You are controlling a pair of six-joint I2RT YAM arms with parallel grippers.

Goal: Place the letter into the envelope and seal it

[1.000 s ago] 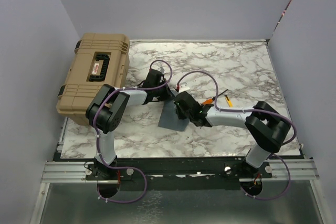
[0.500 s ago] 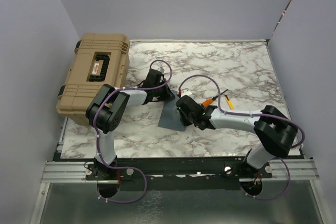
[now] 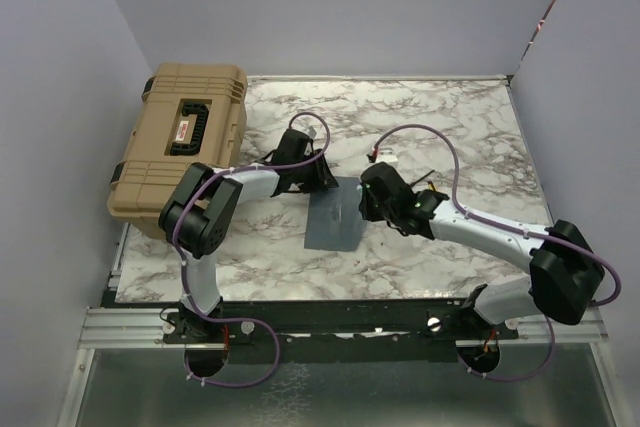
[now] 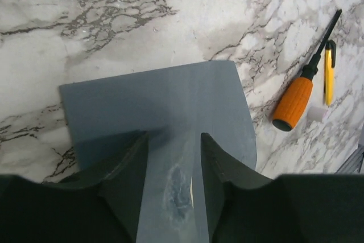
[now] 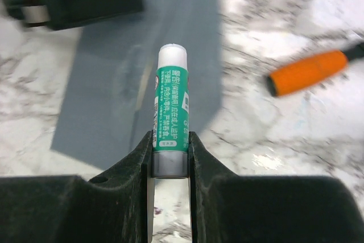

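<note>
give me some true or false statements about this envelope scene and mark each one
1. The right hand holds a green-and-white glue stick. True.
2. The letter lies on the marble table beside the envelope. False: no letter is in view.
3. The left hand is over the envelope with its fingers apart. True.
4. The orange-handled screwdriver lies on the envelope. False: it lies on the table, apart from the envelope.
5. The tan case stands open. False: its lid is shut.
</note>
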